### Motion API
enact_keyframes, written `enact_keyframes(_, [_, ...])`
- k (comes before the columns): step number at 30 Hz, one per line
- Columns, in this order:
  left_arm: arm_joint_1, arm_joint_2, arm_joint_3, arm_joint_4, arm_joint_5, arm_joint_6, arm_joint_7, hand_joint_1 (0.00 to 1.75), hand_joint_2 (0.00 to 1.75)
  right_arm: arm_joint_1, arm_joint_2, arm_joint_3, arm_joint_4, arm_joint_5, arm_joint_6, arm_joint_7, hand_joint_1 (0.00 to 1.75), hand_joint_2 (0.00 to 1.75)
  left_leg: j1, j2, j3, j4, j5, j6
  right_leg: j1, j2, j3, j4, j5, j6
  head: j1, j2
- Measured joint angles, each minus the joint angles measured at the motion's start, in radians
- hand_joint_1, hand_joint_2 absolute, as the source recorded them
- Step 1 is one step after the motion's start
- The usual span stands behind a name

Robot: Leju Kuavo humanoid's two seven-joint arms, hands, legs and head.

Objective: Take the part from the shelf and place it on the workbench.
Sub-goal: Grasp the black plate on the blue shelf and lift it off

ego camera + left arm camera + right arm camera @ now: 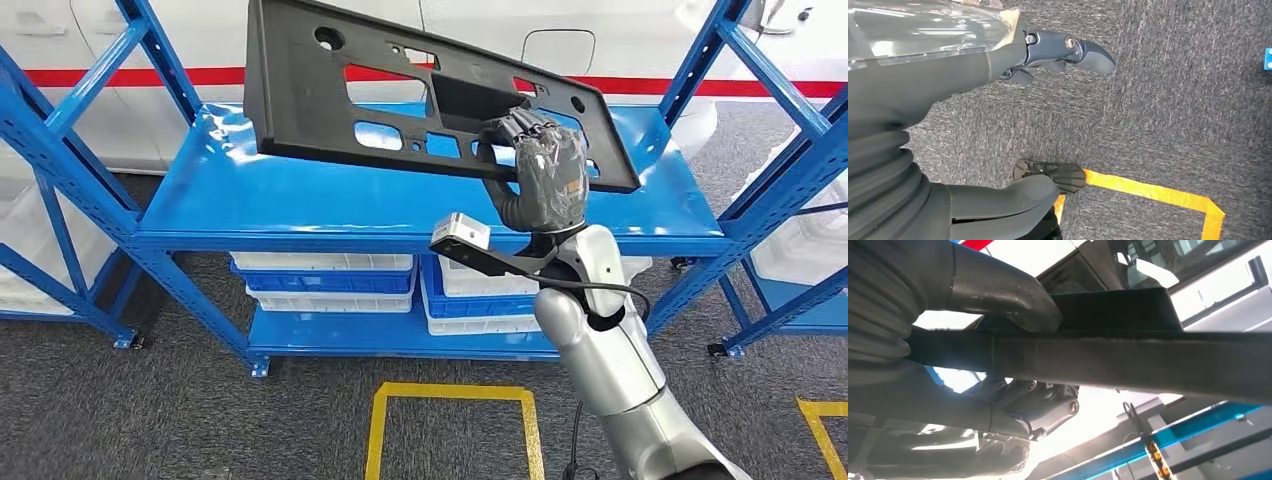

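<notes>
The right hand (545, 170) grips the black part (420, 95) by its lower edge — fingers hooked through a cutout, thumb (998, 290) pressed on the opposite face — and holds it tilted above the top deck of the blue shelf (300, 205), clear of the surface. White and blue bins (330, 280) sit on the tier beneath. The left hand (998, 125) hangs over grey carpet (1173, 100) with yellow floor tape (1148, 190), fingers apart and holding nothing.

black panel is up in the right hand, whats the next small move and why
Probably draw the black panel back, away from the blue shelf. The right hand grips its lower edge near one end and it hangs tilted above the shelf top, so carrying can likely begin.
</notes>
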Motion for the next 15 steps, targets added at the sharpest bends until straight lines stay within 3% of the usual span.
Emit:
enact_keyframes(2, [0.003,0.004,0.002,0.0,0.0,0.0,0.0,0.0,1.75,-0.005,-0.003,-0.001,0.0,-0.007,0.0,0.0,1.75,1.75,0.005,-0.002,-0.013,0.016,-0.024,-0.011,-0.007,-0.003,-0.011,0.0,0.016,-0.02,-0.001,0.0])
enact_keyframes(4, [0.004,0.007,0.004,0.001,0.001,0.0,0.0,0.0,1.75,-0.011,-0.003,-0.001,0.0,-0.008,0.001,-0.001,1.75,1.75,0.01,-0.003,-0.041,0.1,-0.115,-0.024,-0.012,-0.006,-0.03,0.0,0.04,-0.037,-0.003,0.0])
enact_keyframes(6, [0.004,0.008,0.006,0.001,0.001,0.0,-0.001,0.0,1.75,-0.012,-0.004,0.0,0.0,-0.01,0.001,-0.002,1.75,1.75,0.015,-0.003,-0.071,0.231,-0.201,-0.035,-0.012,-0.006,-0.057,0.002,0.062,-0.04,-0.004,0.0])
enact_keyframes(7, [0.004,0.008,0.006,0.001,0.001,0.0,-0.001,0.0,1.75,-0.012,-0.004,0.0,0.0,-0.012,0.0,-0.002,1.75,1.75,0.017,-0.003,-0.075,0.276,-0.214,-0.038,-0.011,-0.006,-0.07,0.003,0.072,-0.038,-0.004,0.0])
enact_keyframes(8, [0.004,0.009,0.007,0.001,0.001,-0.001,-0.001,0.0,1.75,-0.012,-0.005,0.0,0.0,-0.016,0.0,-0.002,1.75,1.75,0.019,-0.003,-0.063,0.288,-0.207,-0.04,-0.012,-0.006,-0.083,0.004,0.081,-0.035,-0.004,0.0])
enact_keyframes(9, [0.004,0.009,0.008,0.001,0.001,-0.001,-0.002,0.0,1.75,-0.012,-0.006,0.0,0.0,-0.021,-0.001,-0.002,1.75,1.75,0.021,-0.003,-0.032,0.264,-0.187,-0.04,-0.012,-0.006,-0.095,0.005,0.09,-0.032,-0.004,0.0])
enact_keyframes(10, [0.003,0.01,0.009,0.001,0.001,-0.001,-0.004,0.0,1.75,-0.012,-0.007,0.0,0.0,-0.027,-0.002,-0.002,1.75,1.75,0.023,-0.003,0.016,0.208,-0.165,-0.038,-0.013,-0.006,-0.106,0.007,0.098,-0.028,-0.005,0.0])
enact_keyframes(12, [0.0,0.012,0.011,0.001,0.0,-0.002,-0.008,0.0,1.75,-0.015,-0.008,-0.001,0.0,-0.039,-0.005,-0.002,1.75,1.75,0.022,-0.005,0.117,0.072,-0.153,-0.031,-0.011,-0.006,-0.12,0.009,0.113,-0.017,-0.004,0.0])
enact_keyframes(13, [-0.001,0.013,0.012,0.001,0.0,-0.002,-0.01,0.0,1.75,-0.017,-0.008,-0.001,-0.001,-0.043,-0.007,-0.002,1.75,1.75,0.02,-0.006,0.146,0.027,-0.156,-0.025,-0.01,-0.007,-0.124,0.009,0.12,-0.01,-0.003,0.0])
enact_keyframes(15, [-0.002,0.014,0.014,0.001,0.0,-0.002,-0.012,0.0,1.75,-0.022,-0.008,0.0,-0.001,-0.05,-0.009,-0.002,1.75,1.75,0.012,-0.007,0.153,0.0,-0.156,-0.012,-0.01,-0.009,-0.127,0.004,0.136,0.007,-0.001,0.0])
